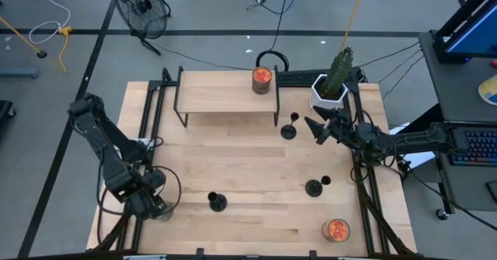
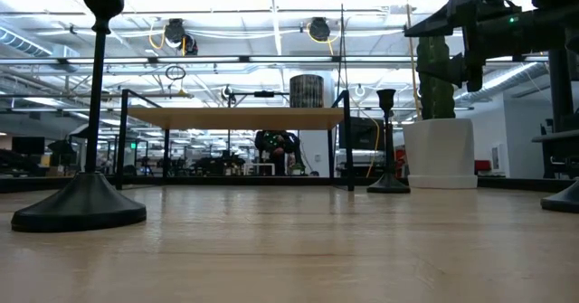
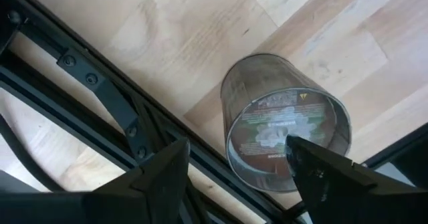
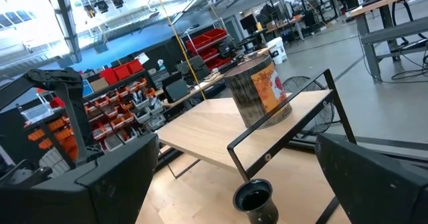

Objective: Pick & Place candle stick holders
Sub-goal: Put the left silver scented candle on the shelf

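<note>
here's the surface [image 1: 248, 182], a pale wooden top with black framing along both sides, sitting on a grey floor crossed by dark lines. a floor fan [image 1: 141, 5] stands beyond the far edge, cables trail across the floor, and a desk with a keyboard [image 1: 475, 146] sits off to the right. at table height the room opens into a big bright workshop with ceiling lights and racks (a person [image 2: 276, 149] shows far back under the shelf).

on the surface, a small wooden shelf [image 1: 227, 92] on black legs stands at the far side, with an orange-filled glass jar [image 1: 262, 79] on top. a cactus in a white pot [image 1: 331, 85] sits to its right. another orange jar [image 1: 336, 230] stands at the near right corner.

now the candle stick holders: three, all black, each a round flat base with a thin stem and a small cup. all upright. the far holder [image 1: 289, 128] stands just in front of the shelf's right end, the right holder [image 1: 314, 186] is near the right frame, and the near-left holder [image 1: 217, 202] stands well apart from both.

the right end effector [image 1: 318, 130] hovers just beside the far holder, fingers spread wide, its cup [image 4: 255, 198] between them in the wrist view. the left end effector [image 1: 155, 206] moves slowly at the near left, open, over a jar with a printed label.
</note>
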### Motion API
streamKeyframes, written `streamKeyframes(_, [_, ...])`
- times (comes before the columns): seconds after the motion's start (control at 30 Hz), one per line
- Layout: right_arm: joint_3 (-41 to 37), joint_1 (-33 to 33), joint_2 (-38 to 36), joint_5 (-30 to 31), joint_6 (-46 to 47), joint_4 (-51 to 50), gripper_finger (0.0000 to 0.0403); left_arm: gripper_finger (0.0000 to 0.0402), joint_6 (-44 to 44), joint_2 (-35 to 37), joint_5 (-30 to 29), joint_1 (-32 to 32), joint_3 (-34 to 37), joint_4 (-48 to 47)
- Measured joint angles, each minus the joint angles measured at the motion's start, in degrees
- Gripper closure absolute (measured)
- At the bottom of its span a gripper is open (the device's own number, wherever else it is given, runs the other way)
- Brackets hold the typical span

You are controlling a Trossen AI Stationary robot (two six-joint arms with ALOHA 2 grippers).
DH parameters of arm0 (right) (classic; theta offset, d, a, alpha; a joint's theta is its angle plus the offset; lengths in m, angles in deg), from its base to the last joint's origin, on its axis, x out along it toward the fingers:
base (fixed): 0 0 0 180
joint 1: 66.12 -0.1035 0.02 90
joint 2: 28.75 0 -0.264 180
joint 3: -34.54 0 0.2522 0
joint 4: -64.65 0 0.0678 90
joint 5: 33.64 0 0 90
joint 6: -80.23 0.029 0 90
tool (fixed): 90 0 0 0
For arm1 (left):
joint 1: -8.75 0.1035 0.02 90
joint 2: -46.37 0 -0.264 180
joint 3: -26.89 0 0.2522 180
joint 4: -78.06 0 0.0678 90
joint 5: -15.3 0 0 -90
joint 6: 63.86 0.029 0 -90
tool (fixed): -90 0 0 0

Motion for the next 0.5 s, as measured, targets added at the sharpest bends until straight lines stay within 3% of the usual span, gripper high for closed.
streamKeyframes(0.23, [0.0, 0.0, 0.0, 0.0, -0.09, 0.0, 0.0009, 0.0144, 2.45, -1.62, -1.34, -0.08, 0.17, 0.38])
streamKeyframes(0.5, [0.01, 0.0, 0.01, 0.0, -0.05, 0.0, 0.0009, 0.0144, 4.3, -1.62, 1.11, -0.08, 5.41, 7.96])
